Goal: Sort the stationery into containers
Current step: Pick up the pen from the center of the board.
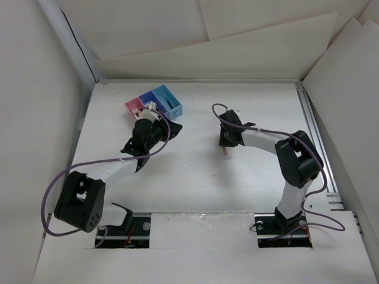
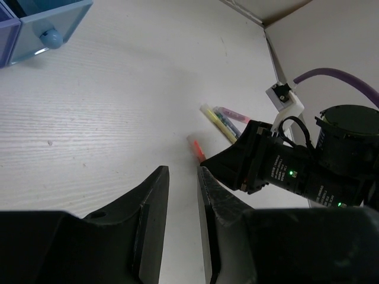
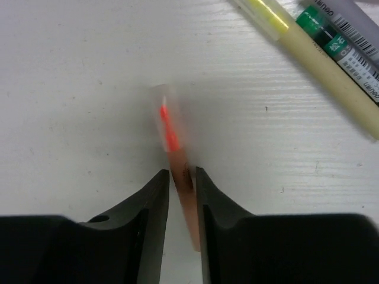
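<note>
The pink-red pen [image 3: 172, 133] sits between my right gripper's [image 3: 182, 173] jaws, which are closing on its barrel; its orange tip sticks out ahead, low over the table. A thin yellow pen [image 3: 320, 59] and a pale blue-grey pen [image 3: 349, 29] lie side by side just beyond it, to the right. The pink [image 1: 135, 106], dark blue [image 1: 147, 98] and light blue [image 1: 169, 100] containers stand in a row at the back left. My left gripper [image 2: 183, 171] hovers beside them, its jaws a narrow gap apart with only bare table between. No eraser blocks show.
White walls close in the table on the left, back and right. A metal rail [image 1: 314, 136] runs along the right edge. Purple cables loop off both arms. The right arm's wrist [image 2: 296, 171] fills the right of the left wrist view.
</note>
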{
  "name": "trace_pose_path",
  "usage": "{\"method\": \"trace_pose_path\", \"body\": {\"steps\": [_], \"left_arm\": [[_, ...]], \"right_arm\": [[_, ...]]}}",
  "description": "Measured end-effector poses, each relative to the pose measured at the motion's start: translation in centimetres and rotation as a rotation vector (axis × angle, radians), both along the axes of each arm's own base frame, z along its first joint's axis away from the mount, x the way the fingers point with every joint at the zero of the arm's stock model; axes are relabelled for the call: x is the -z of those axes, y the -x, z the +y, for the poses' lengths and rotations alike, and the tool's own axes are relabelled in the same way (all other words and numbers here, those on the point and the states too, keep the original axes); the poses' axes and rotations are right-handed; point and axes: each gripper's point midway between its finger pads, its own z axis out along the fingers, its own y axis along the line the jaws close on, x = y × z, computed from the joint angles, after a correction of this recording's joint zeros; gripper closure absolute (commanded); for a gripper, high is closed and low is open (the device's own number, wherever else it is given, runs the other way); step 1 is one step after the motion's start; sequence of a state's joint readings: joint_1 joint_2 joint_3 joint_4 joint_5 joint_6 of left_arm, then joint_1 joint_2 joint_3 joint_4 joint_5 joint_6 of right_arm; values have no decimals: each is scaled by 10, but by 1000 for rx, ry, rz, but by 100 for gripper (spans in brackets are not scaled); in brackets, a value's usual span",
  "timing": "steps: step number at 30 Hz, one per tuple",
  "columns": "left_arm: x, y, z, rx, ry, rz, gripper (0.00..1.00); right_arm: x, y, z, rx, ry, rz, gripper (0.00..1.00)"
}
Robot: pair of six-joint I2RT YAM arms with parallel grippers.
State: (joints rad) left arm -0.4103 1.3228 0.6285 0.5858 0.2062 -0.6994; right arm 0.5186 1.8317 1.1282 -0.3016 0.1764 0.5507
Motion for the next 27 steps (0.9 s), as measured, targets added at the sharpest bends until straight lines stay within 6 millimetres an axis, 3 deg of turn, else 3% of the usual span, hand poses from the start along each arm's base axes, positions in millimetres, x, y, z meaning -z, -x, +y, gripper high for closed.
{"method": "trace_pose_path", "body": {"steps": [3,6,13,21,24,27], "left_arm": [[3,0,0,3,-6,6,75],[10,0,-3,19,-14,28,72],[19,6,-16,101,-1,66,58],[25,15,-40,244,67,104,54],[28,19,-48,284,90,119,54],[28,26,-56,317,95,124,53]], "right_arm": [[1,1,4,1,8,-15,93],[0,2,9,3,17,-33,100],[-11,20,28,-70,-31,-31,100],[-84,18,60,-192,-186,-173,100],[-90,17,71,-231,-236,-192,100],[-83,24,75,-258,-262,-172,100]]}}
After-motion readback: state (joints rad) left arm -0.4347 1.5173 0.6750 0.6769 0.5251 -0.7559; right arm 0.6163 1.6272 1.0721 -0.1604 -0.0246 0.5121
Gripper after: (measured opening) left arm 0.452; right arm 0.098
